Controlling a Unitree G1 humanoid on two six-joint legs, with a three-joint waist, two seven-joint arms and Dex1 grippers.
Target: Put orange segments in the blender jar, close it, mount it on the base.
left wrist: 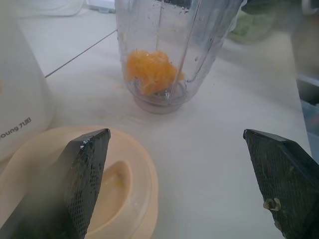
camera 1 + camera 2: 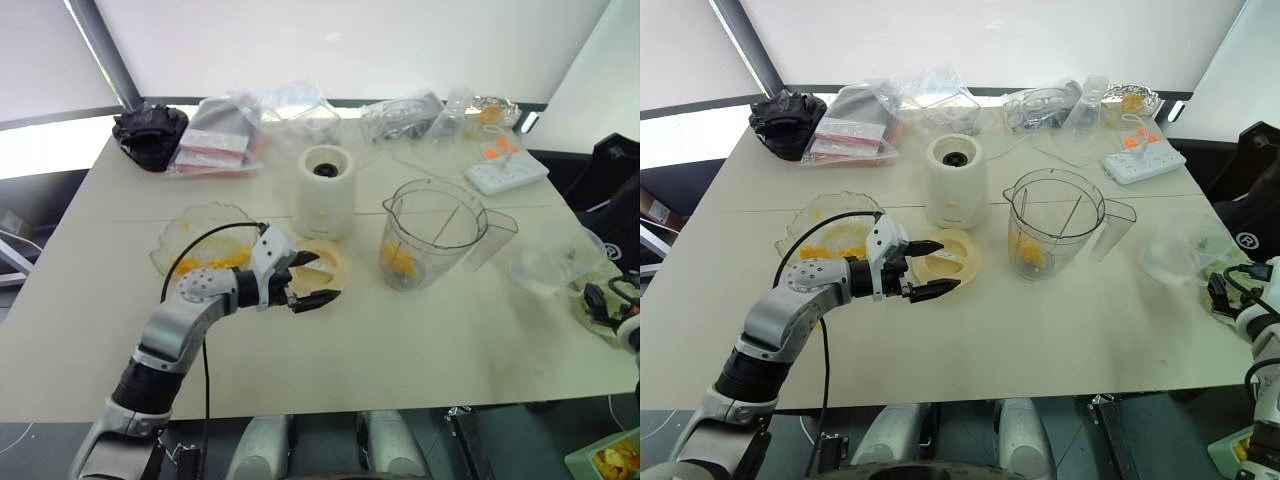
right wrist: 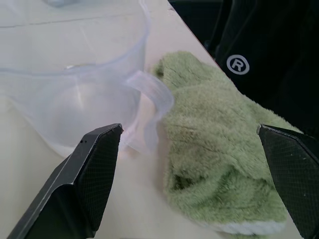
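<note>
Table [image 2: 420,340] – off-white, with faint grey seam lines. Base [image 2: 324,192] – cream-white, black round socket on top, small grey lettering on its side. Lid [image 2: 325,265] – pale cream-yellow. Jar [image 2: 432,232] is clear; the segments [image 1: 152,71] inside are bright orange-yellow. Bowl [image 2: 200,238] is clear glass holding yellow-orange pieces. Left gripper [image 2: 312,280]: silver-grey body, black fingers [image 1: 87,179] with a fine mesh texture. Tub [image 3: 75,89] is cloudy translucent. Cloth [image 3: 219,164] is light green, fuzzy. Power strip [image 2: 507,172] is white with orange-red marks. Bundle [image 2: 150,133] is black.
</note>
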